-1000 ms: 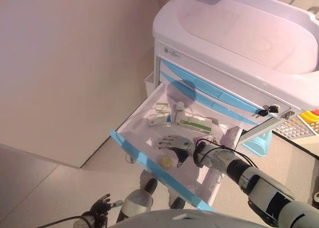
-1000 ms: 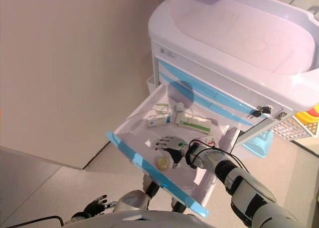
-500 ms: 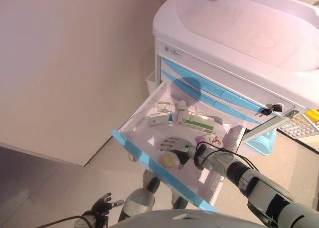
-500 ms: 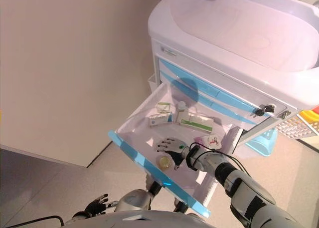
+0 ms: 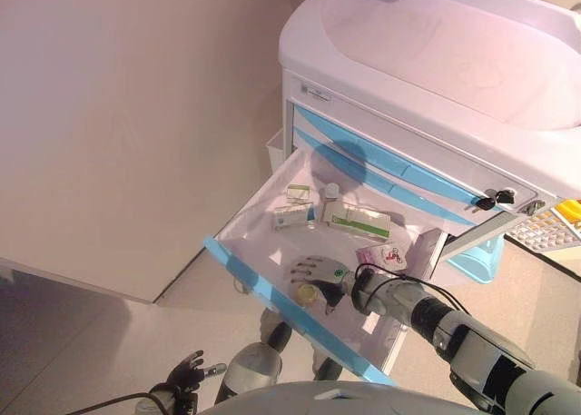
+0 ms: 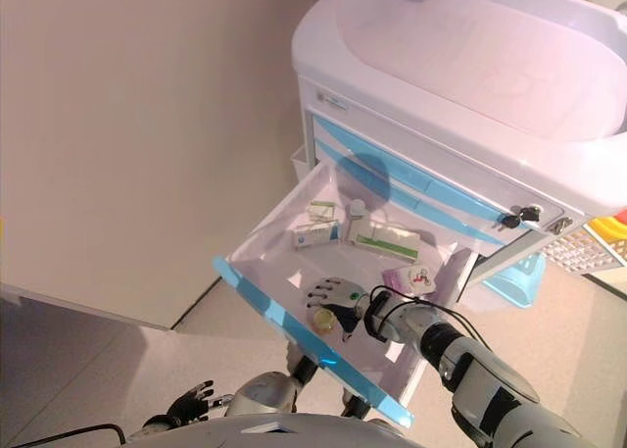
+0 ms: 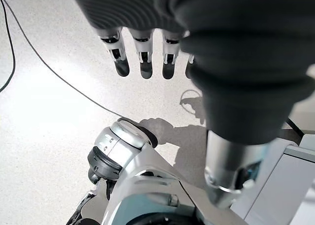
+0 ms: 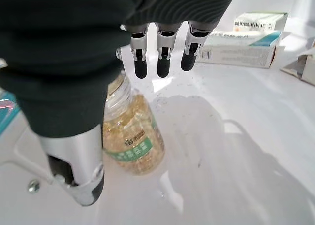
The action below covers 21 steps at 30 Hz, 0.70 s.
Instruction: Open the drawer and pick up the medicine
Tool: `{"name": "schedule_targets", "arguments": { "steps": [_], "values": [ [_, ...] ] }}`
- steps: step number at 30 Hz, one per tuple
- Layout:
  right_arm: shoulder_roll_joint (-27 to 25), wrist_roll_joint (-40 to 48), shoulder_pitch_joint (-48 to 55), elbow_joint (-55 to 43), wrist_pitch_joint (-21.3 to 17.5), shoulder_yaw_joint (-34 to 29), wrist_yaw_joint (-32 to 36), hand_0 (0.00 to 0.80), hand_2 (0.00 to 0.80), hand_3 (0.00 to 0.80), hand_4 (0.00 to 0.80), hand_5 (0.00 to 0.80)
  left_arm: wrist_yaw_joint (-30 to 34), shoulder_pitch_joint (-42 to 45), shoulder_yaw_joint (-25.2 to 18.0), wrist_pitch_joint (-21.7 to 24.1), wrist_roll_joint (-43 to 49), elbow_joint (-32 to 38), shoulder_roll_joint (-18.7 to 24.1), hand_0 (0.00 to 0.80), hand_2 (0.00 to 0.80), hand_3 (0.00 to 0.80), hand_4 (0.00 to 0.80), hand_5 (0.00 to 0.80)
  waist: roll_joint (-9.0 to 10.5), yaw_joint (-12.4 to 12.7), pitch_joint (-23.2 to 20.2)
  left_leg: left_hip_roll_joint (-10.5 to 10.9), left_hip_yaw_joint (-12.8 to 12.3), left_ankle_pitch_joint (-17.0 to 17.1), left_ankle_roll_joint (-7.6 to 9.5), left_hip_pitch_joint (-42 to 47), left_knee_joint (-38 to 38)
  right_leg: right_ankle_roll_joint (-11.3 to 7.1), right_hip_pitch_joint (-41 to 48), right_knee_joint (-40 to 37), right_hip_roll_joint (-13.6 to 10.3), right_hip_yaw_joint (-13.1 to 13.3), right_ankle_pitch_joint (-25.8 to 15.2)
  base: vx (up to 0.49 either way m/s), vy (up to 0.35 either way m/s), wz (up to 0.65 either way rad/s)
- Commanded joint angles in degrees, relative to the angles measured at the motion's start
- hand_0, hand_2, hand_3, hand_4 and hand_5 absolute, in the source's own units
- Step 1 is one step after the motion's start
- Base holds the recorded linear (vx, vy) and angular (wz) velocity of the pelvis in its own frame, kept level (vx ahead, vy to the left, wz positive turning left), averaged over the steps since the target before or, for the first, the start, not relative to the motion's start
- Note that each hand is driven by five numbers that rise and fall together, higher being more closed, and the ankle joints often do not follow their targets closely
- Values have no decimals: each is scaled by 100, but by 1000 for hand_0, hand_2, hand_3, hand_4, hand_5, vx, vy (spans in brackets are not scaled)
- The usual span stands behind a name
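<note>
- The drawer (image 5: 238, 270) of the white cart (image 5: 427, 61) was already pulled out, and the right hand (image 5: 313, 274) was inside it, near the blue front edge.
- The medicine, a small clear bottle (image 8: 132, 136) with yellow contents, stood upright on the drawer floor, between the thumb (image 8: 74, 166) and the fingers (image 8: 162, 57) of the right hand; from the head views it showed as a round yellowish cap (image 6: 321, 320) just beside the palm.
- The right hand was spread wide, fingers straight and thumb well apart from them. It clasped nothing; whether the thumb touched the bottle I could not tell.
- A risk, in my judgement: the bottle was light and round, so if one side met it first during closing, it could tip over or roll away toward the drawer front.
- Another risk: the fingers reached well past the bottle, so a closing hand could press on its neck only and let it slip out.
- Except for the pink and white one right beside the right wrist, the flat boxes (image 5: 356, 222) lay farther back in the drawer, well apart from the hand, so I judged them not in danger.
- The left hand (image 7: 142, 52) hung over the floor with relaxed, open fingers and held nothing.
</note>
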<state>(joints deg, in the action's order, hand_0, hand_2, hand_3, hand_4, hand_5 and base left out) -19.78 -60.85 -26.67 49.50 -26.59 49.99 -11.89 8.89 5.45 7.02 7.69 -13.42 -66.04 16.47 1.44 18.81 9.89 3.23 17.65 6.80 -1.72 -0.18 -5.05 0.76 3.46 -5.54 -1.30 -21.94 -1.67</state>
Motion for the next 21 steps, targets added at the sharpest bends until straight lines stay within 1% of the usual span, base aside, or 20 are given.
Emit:
{"name": "schedule_targets", "arguments": {
  "steps": [1,6,18,19,20,21],
  "values": [
    [129,-7,-63,-135,-158,219,-298,0,0,0,0,0,15,-234,281,117,116,-229,-8,0,0,0,0,0,90,108,-20,163,49,-342,-11,-97,34,-358,301,161,-109,122,336,0,0,0],
    [204,-12,-114,20,-170,211,-370,0,0,0,0,0,15,-243,335,151,113,-253,-30,0,0,0,0,0,68,135,-11,173,65,-337,-6,-101,33,-361,308,159,-120,102,334,0,0,0],
    [253,-94,-61,130,-43,179,-396,0,0,0,0,0,25,-238,360,140,94,-242,-40,0,0,0,0,0,39,146,2,187,86,-326,1,-96,27,-369,317,156,-131,75,328,1,2,1],
    [253,-98,-52,147,-52,174,-409,88,88,88,88,88,23,-233,362,139,96,-239,-41,0,0,0,0,0,39,145,2,184,83,-326,2,-90,25,-370,322,152,-131,75,328,0,0,0],
    [248,-92,-50,158,-56,174,-406,257,257,257,257,257,20,-230,369,137,94,-236,-41,0,0,0,0,0,39,146,1,183,83,-325,2,-87,23,-371,326,151,-131,72,326,0,0,0],
    [252,-97,-39,163,-55,168,-399,511,511,511,511,511,20,-220,368,145,88,-237,-44,0,0,0,0,0,40,145,-2,184,84,-320,2,-87,21,-369,328,148,-127,75,326,0,0,0]
  ]
}}
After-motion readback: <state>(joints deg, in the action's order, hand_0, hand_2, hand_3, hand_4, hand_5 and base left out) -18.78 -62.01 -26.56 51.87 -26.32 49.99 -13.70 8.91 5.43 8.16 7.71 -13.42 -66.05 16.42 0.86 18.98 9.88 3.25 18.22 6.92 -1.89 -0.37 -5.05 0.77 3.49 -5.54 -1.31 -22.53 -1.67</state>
